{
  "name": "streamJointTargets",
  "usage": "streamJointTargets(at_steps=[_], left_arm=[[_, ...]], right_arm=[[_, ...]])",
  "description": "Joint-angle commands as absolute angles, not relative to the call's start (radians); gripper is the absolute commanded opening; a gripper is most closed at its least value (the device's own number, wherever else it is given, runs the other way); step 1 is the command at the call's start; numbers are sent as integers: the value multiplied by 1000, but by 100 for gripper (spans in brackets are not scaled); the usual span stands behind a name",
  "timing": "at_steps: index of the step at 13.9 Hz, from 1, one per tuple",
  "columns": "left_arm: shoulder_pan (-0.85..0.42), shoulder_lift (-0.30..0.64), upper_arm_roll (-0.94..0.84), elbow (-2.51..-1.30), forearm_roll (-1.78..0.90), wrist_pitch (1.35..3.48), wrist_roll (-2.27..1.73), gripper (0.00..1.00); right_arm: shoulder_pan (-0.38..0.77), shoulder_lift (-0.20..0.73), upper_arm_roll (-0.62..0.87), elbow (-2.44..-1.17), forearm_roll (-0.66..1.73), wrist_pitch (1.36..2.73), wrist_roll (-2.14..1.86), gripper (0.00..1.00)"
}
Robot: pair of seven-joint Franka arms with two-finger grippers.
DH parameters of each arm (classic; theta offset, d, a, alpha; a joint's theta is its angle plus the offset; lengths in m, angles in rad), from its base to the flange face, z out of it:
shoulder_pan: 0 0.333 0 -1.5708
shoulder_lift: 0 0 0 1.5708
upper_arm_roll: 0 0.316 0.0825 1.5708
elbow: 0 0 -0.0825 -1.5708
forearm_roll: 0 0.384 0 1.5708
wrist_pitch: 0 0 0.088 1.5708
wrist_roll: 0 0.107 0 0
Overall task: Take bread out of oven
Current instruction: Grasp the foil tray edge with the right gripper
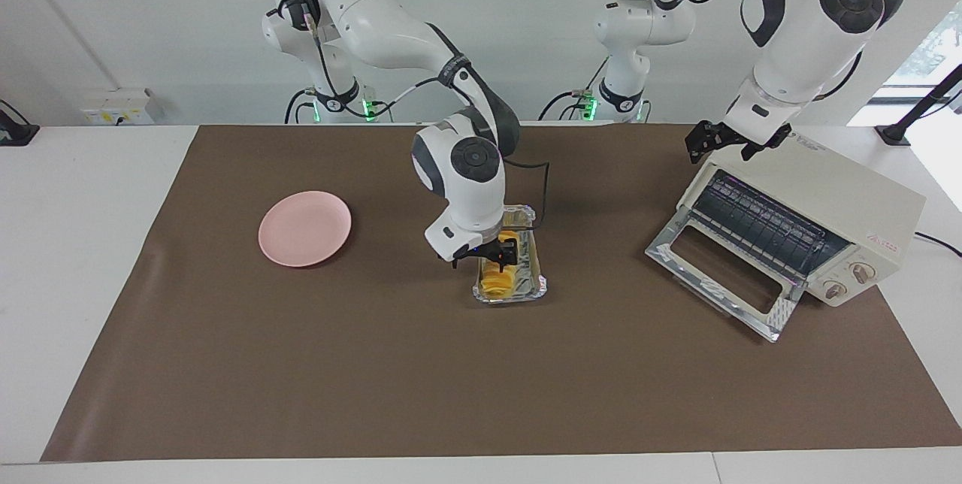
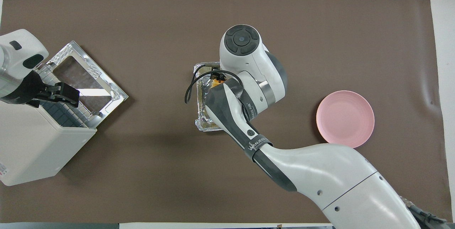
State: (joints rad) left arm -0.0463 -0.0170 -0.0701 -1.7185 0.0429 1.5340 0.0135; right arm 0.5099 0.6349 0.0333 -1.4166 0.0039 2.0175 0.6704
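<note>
The yellow-orange bread [image 1: 497, 285] lies in a crinkled foil tray [image 1: 538, 285] on the brown mat in the middle of the table, outside the oven. My right gripper [image 1: 502, 254] is down in the tray with its fingers open around the bread. In the overhead view the right arm covers most of the tray [image 2: 203, 123], and only a sliver of bread [image 2: 215, 79] shows. The cream-white oven [image 1: 834, 195] stands at the left arm's end with its glass door [image 1: 721, 273] dropped open and its rack bare. My left gripper [image 1: 710, 141] hangs over the oven's top edge.
A round pink plate [image 1: 304, 228] sits on the mat toward the right arm's end, and it shows in the overhead view [image 2: 345, 118] too. The oven [image 2: 35, 143] and its open door [image 2: 89, 79] fill the left arm's end of the mat.
</note>
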Motion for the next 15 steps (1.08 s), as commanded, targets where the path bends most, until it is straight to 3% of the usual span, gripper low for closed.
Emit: streamJointTargets(at_steps=[1,2,3,4,5,15], left_arm=[[-52,-37,-66,-1706,26,1511,14,100],[-52,-37,-67,-1689,26,1505,-3,100],[-52,-37,-67,-1675,26,1497,-6,100],[-52,-37,-69,-1661,26,1479,-6,100],[-51,-37,-71,-1652,20,1474,-8,100],[-51,-46,-72,-1667,12,1500,-18,100]], right_arm=[[514,598,31,-1520,-8,2089,650,98],[514,595,29,-1525,-9,2088,650,89],[514,595,31,-1523,-9,2086,650,66],[514,595,31,-1516,-8,2076,650,22],[514,595,31,-1513,-8,2074,650,0],[493,594,29,-1439,-6,2028,640,0]])
